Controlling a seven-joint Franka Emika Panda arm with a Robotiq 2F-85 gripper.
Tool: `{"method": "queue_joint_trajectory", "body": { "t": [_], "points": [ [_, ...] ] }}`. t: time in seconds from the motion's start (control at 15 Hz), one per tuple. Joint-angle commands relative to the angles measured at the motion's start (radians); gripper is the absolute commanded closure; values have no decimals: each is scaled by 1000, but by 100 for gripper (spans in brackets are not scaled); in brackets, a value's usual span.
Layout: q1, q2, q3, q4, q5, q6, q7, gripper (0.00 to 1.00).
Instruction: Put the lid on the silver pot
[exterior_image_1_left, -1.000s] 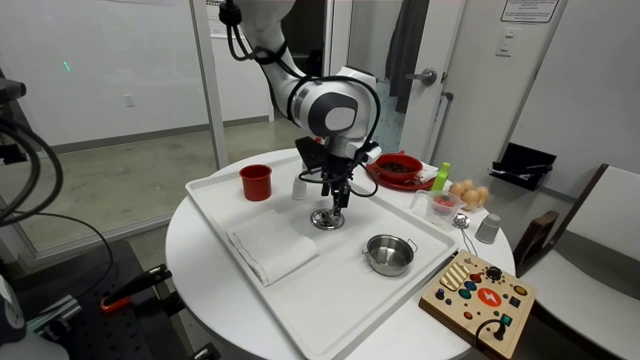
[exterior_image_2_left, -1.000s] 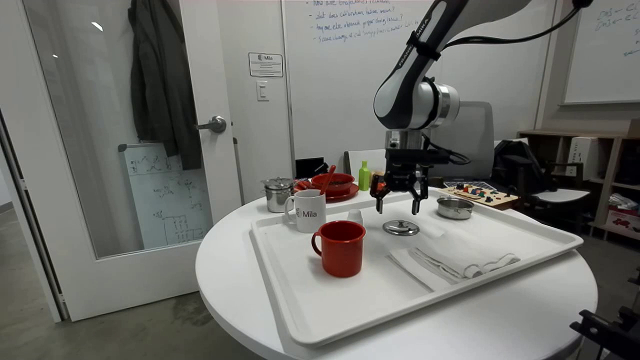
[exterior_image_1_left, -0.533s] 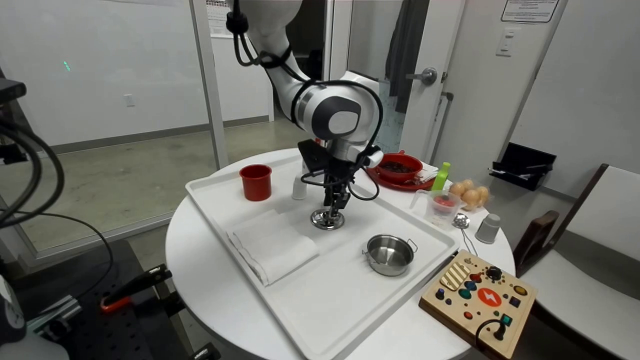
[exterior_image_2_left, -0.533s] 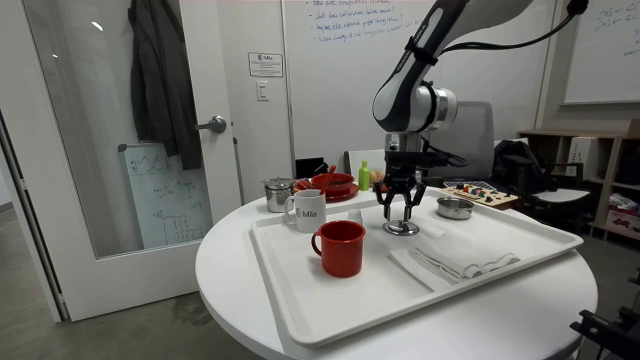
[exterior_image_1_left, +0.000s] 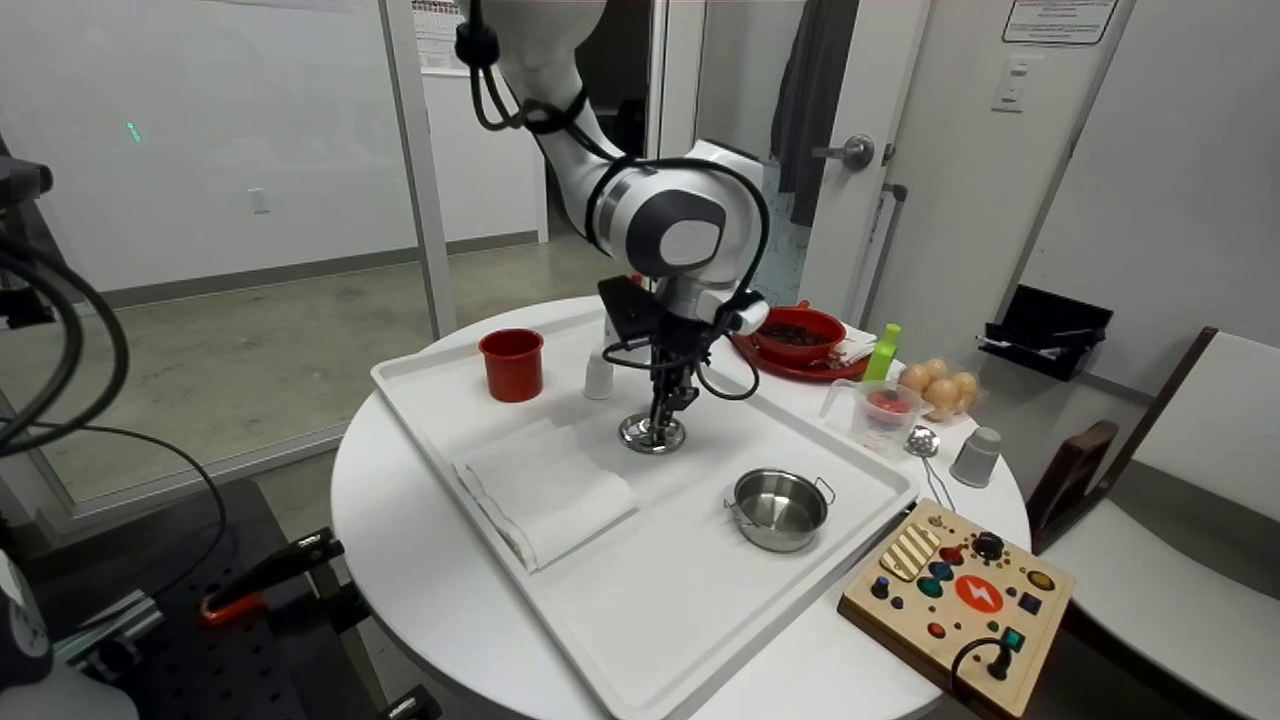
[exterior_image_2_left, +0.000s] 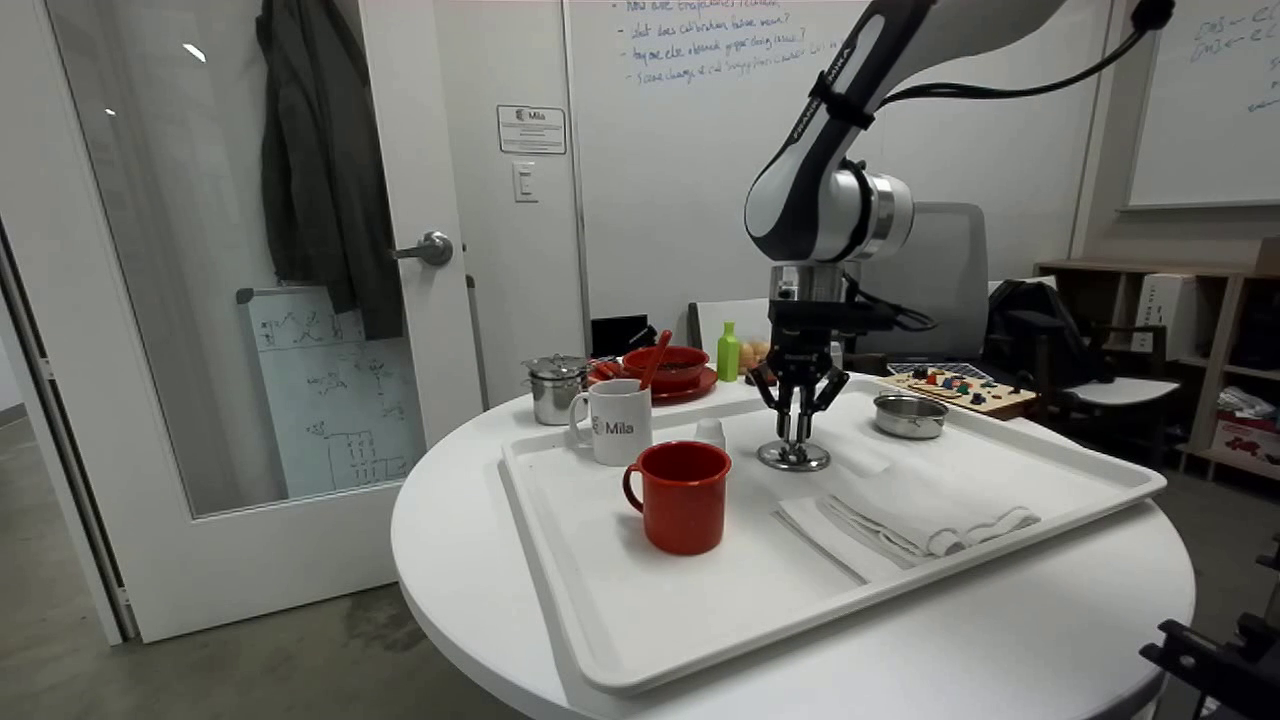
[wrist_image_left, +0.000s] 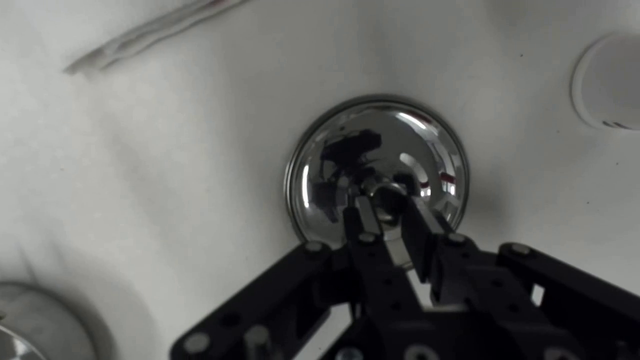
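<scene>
The round silver lid (wrist_image_left: 430, 145) appears to lie flat on the tray, its shiny dome filling the middle of the wrist view. Both exterior views show it too, as a lid (exterior_image_1_left: 632, 436) below the arm. My gripper (exterior_image_2_left: 795, 440) points straight down and is shut on the lid's centre knob, with one finger on each side. In the wrist view the gripper (wrist_image_left: 387, 202) partly hides the knob and the near part of the rim. The silver pot (exterior_image_1_left: 780, 510) stands uncovered on the tray, apart from the lid, with its wire handles out. A bit of the pot (wrist_image_left: 40, 320) shows in the wrist view.
On the white tray (exterior_image_1_left: 640, 620) lie a folded white cloth (exterior_image_1_left: 545, 490), a red cup (exterior_image_1_left: 512, 367) and a small white upright piece (exterior_image_2_left: 710, 432). A white mug (exterior_image_2_left: 620, 430) stands near the tray's corner. A red bowl (exterior_image_1_left: 795, 335) sits beyond the rim.
The gripper has come down over the lid, and its fingers have closed from wide apart onto the knob. The lid has shifted slightly leftward in both exterior views. The pot has stayed put.
</scene>
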Motion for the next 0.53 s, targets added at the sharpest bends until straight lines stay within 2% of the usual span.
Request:
{"method": "queue_joint_trajectory", "body": {
  "t": [0.0,0.47],
  "points": [
    [-7,-46,12,-9,34,-46,-14,88],
    [4,-218,2,-81,23,-130,-2,88]
  ]
}}
